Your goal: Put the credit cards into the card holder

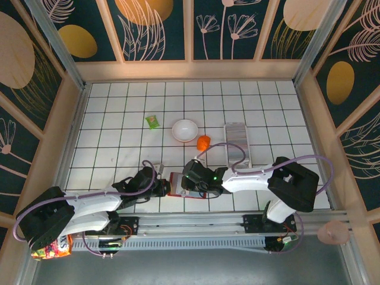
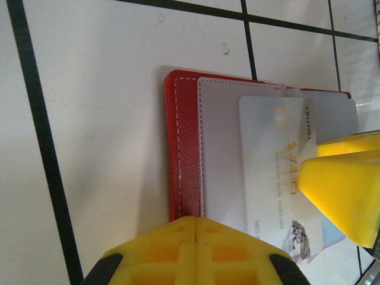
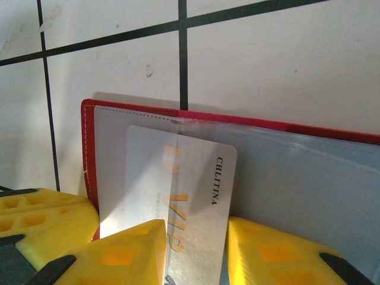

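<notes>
Credit card (image 3: pixel 178 196) half inside card holder (image 2: pixel 184 148); right gripper (image 3: pixel 196 240) astride it (pinch unclear); left gripper (image 2: pixel 196 228) closed at red edge; bare table (image 2: pixel 107 119) around.

— Anything readable on the credit card (image 3: pixel 178 178)?
— Yes. "CHLITINA" stands in small black capitals along one edge, and big gold letters spelling "VIP" run down the middle.
— Anything finer from the left wrist view?
— A thin grey line beside the gold letters. It may read "MODERN NEW CENTURY", but the print is faint. "NO" sits near the card's lower end.
— And the snack packet (image 1: pixel 50 246) by the left arm's base?
— It is printed, but too small to read.
</notes>
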